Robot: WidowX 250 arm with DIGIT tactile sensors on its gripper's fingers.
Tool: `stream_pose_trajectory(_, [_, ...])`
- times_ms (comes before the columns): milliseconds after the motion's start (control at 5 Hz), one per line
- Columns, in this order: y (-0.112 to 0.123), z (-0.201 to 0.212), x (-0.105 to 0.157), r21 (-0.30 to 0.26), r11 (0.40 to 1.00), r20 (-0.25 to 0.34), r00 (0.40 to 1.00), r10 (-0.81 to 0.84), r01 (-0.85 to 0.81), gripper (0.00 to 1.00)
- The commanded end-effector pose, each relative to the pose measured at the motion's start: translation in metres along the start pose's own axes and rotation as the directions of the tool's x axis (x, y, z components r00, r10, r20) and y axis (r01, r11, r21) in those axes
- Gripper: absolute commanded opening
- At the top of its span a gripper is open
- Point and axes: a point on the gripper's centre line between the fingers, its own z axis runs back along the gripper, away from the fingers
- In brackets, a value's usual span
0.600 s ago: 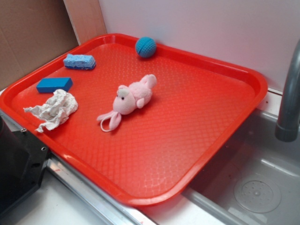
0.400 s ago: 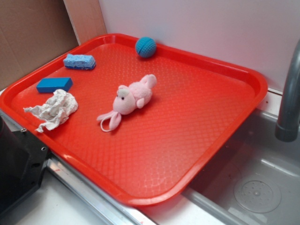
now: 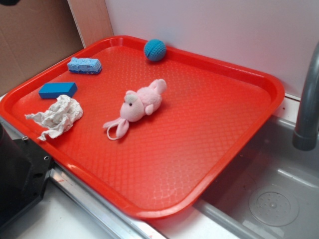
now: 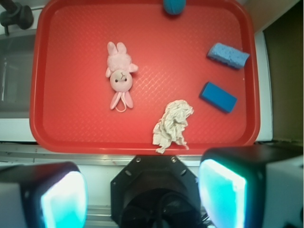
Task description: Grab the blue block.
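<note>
The blue block (image 3: pixel 58 90) (image 4: pixel 218 97) lies flat on the red tray (image 3: pixel 224 134) (image 4: pixel 71 128) near its left edge, between a lighter blue sponge (image 3: pixel 84 65) (image 4: pixel 228 55) and a crumpled white cloth (image 3: pixel 57 116) (image 4: pixel 173 123). My gripper (image 4: pixel 142 199) hangs high above the tray's near side, over the robot base, well away from the block. It is open, its two pads wide apart with nothing between them. In the exterior view only a dark tip of the arm shows at the top left corner.
A pink plush bunny (image 3: pixel 138 105) (image 4: pixel 120 80) lies mid-tray. A teal knitted ball (image 3: pixel 155 50) (image 4: pixel 174 5) sits at the far rim. The black robot base (image 3: pixel 20 174) (image 4: pixel 154 190) stands at the tray's near-left edge. A sink basin (image 3: pixel 271 194) and grey faucet (image 3: pixel 309 99) are right.
A dark tip of the arm has come into the exterior view at the top left corner. Nothing on the tray has moved.
</note>
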Motion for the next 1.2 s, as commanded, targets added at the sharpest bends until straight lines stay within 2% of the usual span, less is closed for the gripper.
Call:
stream_pose_trajectory(0, [0.038, -0.025, 0.014, -0.01, 0.978, 0.037, 0.977, -0.208, 0.209, 1.0])
stream_pose_trajectory(200, [0.065, -0.054, 0.026, -0.028, 0.93, 0.06, 0.929, -0.365, 0.367, 1.0])
stream_pose_trajectory(400, [0.087, -0.083, 0.042, 0.017, 0.872, 0.086, 0.868, -0.489, 0.489, 1.0])
stream_pose_trajectory(800, [0.115, -0.133, 0.052, -0.009, 0.775, 0.106, 0.772, -0.627, 0.632, 1.0])
stream_pose_trajectory(1000, [0.129, -0.152, 0.052, 0.011, 0.748, 0.096, 0.744, -0.662, 0.664, 1.0])
